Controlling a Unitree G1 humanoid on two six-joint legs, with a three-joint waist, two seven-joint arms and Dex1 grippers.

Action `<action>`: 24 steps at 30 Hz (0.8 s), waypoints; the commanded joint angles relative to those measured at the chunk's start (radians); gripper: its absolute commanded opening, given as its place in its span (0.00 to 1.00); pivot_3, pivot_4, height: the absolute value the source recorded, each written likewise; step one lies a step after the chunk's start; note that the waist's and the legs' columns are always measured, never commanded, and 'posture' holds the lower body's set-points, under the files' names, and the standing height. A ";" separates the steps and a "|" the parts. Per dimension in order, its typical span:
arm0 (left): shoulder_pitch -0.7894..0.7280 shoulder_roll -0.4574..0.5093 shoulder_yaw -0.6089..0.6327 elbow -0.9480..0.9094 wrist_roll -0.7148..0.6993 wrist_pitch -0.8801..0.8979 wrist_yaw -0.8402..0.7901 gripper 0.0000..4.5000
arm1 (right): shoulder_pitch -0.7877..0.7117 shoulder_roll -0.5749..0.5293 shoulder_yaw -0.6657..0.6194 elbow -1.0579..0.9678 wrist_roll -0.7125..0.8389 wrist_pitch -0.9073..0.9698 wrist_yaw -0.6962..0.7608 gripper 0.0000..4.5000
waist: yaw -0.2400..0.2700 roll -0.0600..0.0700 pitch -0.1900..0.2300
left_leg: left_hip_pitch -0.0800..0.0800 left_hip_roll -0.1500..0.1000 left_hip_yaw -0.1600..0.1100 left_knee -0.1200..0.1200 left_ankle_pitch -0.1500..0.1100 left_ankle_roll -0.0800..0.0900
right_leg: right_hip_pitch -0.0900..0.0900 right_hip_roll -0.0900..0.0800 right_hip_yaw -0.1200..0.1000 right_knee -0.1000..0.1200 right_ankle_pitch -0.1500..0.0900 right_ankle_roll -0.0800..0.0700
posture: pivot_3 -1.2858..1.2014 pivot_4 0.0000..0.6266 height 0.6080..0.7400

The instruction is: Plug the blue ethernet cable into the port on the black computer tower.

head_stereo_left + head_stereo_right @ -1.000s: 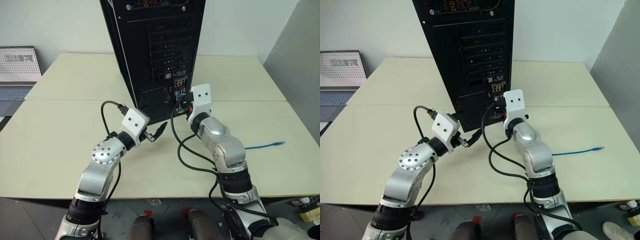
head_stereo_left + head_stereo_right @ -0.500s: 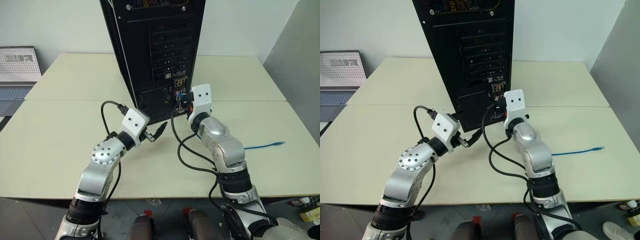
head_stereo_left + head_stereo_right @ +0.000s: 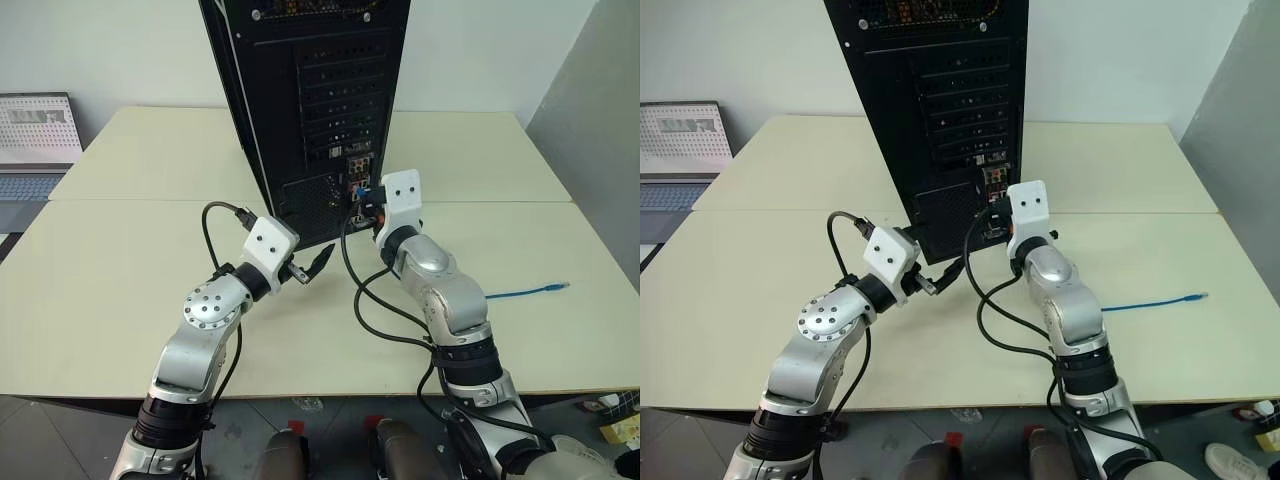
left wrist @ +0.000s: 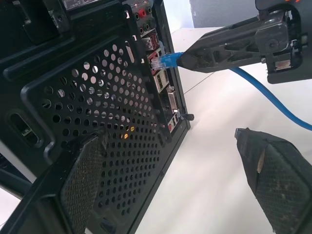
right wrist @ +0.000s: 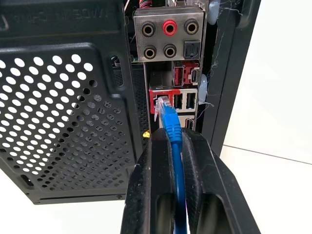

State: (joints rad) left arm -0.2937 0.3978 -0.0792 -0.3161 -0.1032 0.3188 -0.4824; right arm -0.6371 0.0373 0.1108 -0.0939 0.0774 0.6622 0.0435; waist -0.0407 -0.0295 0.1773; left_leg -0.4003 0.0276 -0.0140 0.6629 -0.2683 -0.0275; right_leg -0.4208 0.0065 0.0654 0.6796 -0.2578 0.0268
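A: Blue cord first. Where does the blue ethernet cable [image 5: 171, 127] sit relative to the right gripper [image 5: 171, 146]?

B: Pinched between the two black fingers [image 5: 152, 185], which are closed on the cord just behind its plug. The cord runs down the slot between them. The clear plug tip sticks out past the fingertips.

A: Plug to the port [image 5: 160, 103]?

B: Tip is at the mouth of the squarish socket in the red-trimmed connector block, beside the USB sockets [image 5: 184, 101]. From the right wrist view the tip overlaps the opening. From the left wrist view the plug [image 4: 161, 59] meets the rear panel edge. Whether it is fully seated, cannot tell.

A: Position on the black computer tower [image 3: 310, 90]?

B: Low on the rear panel, below the round audio jacks [image 5: 168, 36], to the side of the perforated vent grille [image 5: 63, 117]. Tower stands upright on the cream table [image 3: 120, 260].

A: Rest of the cable?

B: Trails back from the right gripper; its far end [image 3: 555, 287] lies flat on the table, well off to the robot's right, near the table edge.

A: Left gripper [image 3: 312, 263]?

B: Jaws spread wide, holding nothing. It hovers near the tower's lower rear corner, apart from the cable and left of the right gripper. In its wrist view one finger [image 4: 83, 180] overlaps the grille, the other [image 4: 278, 180] is over bare tabletop.

A: Anything else?

B: Grey laptop [image 3: 38, 140] at the table's far left edge, well apart.
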 commanded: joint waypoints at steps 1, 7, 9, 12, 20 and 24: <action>-0.009 0.001 0.007 -0.045 0.004 -0.016 0.005 0.99 | -0.020 0.010 0.008 -0.012 -0.009 -0.022 0.002 0.00 | 0.000 0.000 0.000 | 0.000 0.000 0.000 0.000 0.000 0.000 | 0.000 0.000 0.000 0.000 0.000 0.000 | 0.52 0.24 1.00; -0.009 0.000 0.008 -0.044 0.004 -0.016 0.006 0.99 | -0.037 0.024 -0.005 -0.010 -0.007 -0.010 -0.005 0.00 | -0.001 0.000 0.000 | 0.000 0.000 0.000 0.000 0.000 0.000 | 0.000 0.000 0.000 0.000 0.000 0.000 | 0.52 0.24 1.00; -0.009 0.000 0.009 -0.044 0.003 -0.016 0.007 0.99 | -0.049 0.032 -0.006 -0.009 -0.006 -0.005 -0.008 0.00 | -0.001 0.000 0.000 | 0.000 0.000 0.000 0.000 0.000 0.000 | 0.000 0.000 0.000 0.000 0.000 0.000 | 0.52 0.24 1.00; -0.009 -0.001 0.010 -0.043 0.002 -0.015 0.008 0.99 | -0.065 0.044 -0.003 -0.003 -0.007 -0.003 -0.010 0.00 | -0.001 0.000 0.000 | 0.000 0.000 0.000 0.000 0.000 0.000 | 0.000 0.000 0.000 0.000 0.000 0.000 | 0.52 0.24 1.00; -0.008 -0.002 0.011 -0.045 0.000 -0.014 0.008 0.99 | -0.085 0.076 0.022 0.026 -0.023 -0.020 -0.011 0.00 | -0.014 0.000 0.000 | 0.000 0.001 0.000 0.000 0.000 0.000 | 0.000 0.000 0.000 0.000 0.000 0.000 | 0.52 0.24 1.00; -0.008 -0.004 0.013 -0.045 -0.002 -0.012 0.010 0.99 | -0.105 0.093 0.039 0.047 -0.029 -0.036 -0.010 0.00 | -0.019 0.000 0.000 | 0.000 0.001 0.000 -0.001 0.000 0.000 | -0.001 0.001 0.000 0.000 0.000 0.000 | 0.52 0.24 1.00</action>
State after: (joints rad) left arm -0.2937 0.3973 -0.0780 -0.3162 -0.1035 0.3191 -0.4810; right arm -0.6870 0.1018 0.1106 -0.0319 0.0533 0.6643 0.0210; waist -0.0599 -0.0291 0.1776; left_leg -0.4002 0.0288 -0.0139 0.6623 -0.2683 -0.0274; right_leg -0.4216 0.0072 0.0657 0.6801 -0.2577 0.0267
